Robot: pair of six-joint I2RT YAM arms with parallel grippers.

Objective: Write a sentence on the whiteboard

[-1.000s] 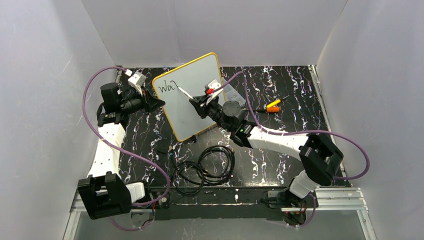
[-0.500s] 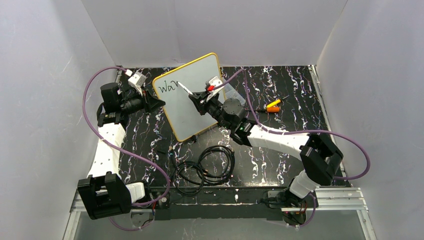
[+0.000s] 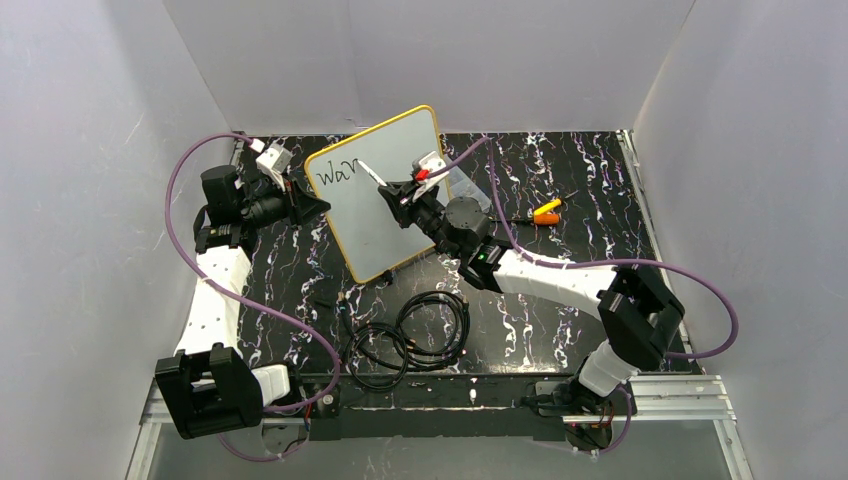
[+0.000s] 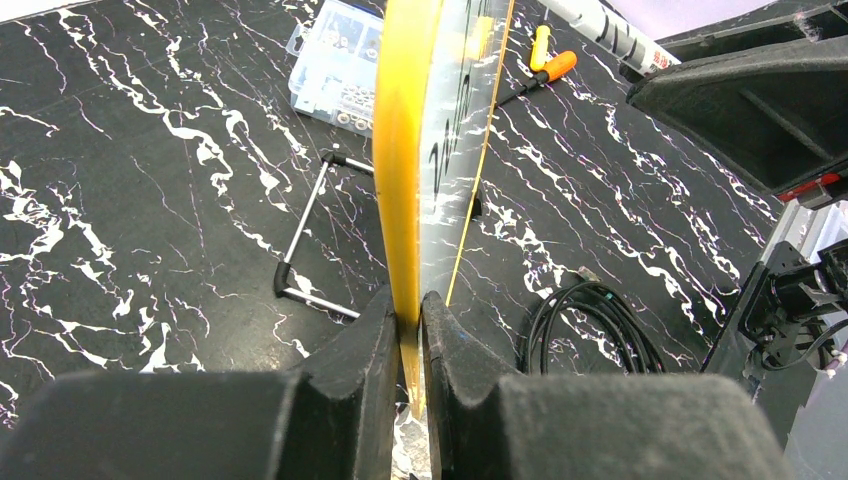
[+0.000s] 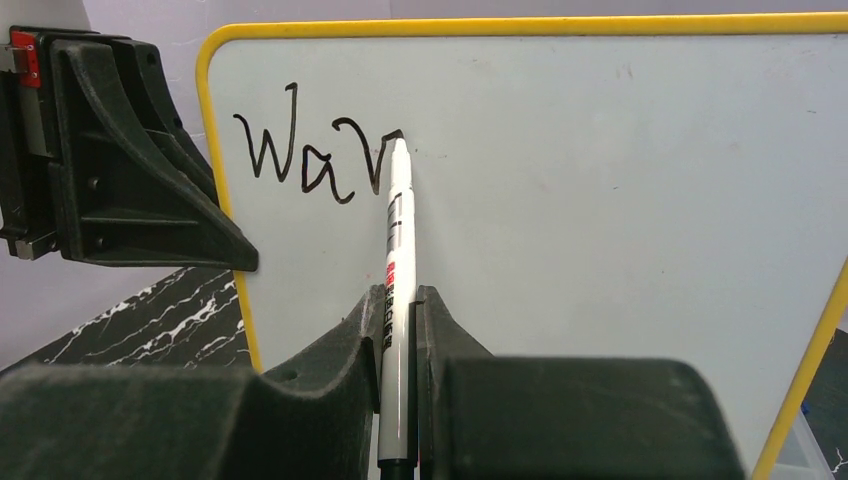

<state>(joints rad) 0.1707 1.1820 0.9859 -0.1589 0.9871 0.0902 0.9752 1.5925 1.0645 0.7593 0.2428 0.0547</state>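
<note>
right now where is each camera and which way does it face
top external: above and behind the bases, looking down at the table; both arms show.
left wrist: on the left arm, sighting along the whiteboard edge; left gripper clamps the frame.
right wrist: facing the board's front; right gripper holds the marker at the writing.
shared: both wrist views show the whiteboard.
</note>
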